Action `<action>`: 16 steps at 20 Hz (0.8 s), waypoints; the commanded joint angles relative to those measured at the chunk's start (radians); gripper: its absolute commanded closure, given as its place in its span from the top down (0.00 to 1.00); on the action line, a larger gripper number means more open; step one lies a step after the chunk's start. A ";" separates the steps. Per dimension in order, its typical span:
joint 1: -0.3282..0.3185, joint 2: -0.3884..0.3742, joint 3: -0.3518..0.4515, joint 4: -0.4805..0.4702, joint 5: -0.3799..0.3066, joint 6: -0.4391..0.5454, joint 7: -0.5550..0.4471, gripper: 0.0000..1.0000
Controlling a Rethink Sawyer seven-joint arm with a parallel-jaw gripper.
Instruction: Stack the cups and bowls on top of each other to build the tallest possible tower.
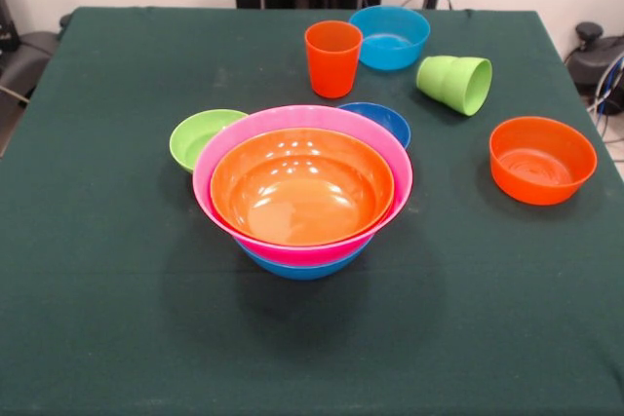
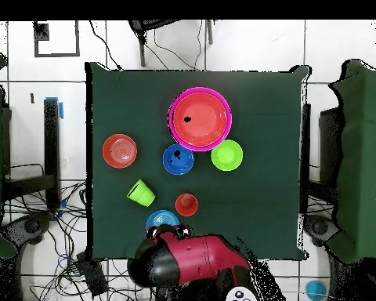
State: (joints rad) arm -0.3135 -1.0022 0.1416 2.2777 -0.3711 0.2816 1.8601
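Showing overhead only, the red arm (image 2: pixel 193 260) partly covers a blue bowl (image 2: pixel 157 219)

The arm (image 2: pixel 193 260) covers half the small blue bowl (image 2: pixel 160 219); its fingers seem hidden.

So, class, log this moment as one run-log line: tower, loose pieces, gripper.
tower: orange in pink in blue | loose: orange cup upright, green cup tipped, four small bowls | gripper: at table edge, state unclear

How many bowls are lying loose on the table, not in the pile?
4: lime-green bowl left of the pile, blue bowl behind it, orange bowl right, light-blue bowl far.
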 commanded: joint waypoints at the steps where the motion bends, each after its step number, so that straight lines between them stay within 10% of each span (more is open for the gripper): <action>1: -0.022 0.063 0.072 0.016 -0.067 0.070 -0.031 1.00; 16: -0.031 0.218 0.102 -0.135 -0.193 0.035 -0.057 1.00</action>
State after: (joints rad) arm -0.3406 -0.8780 0.1472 2.2264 -0.4936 0.2815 1.8601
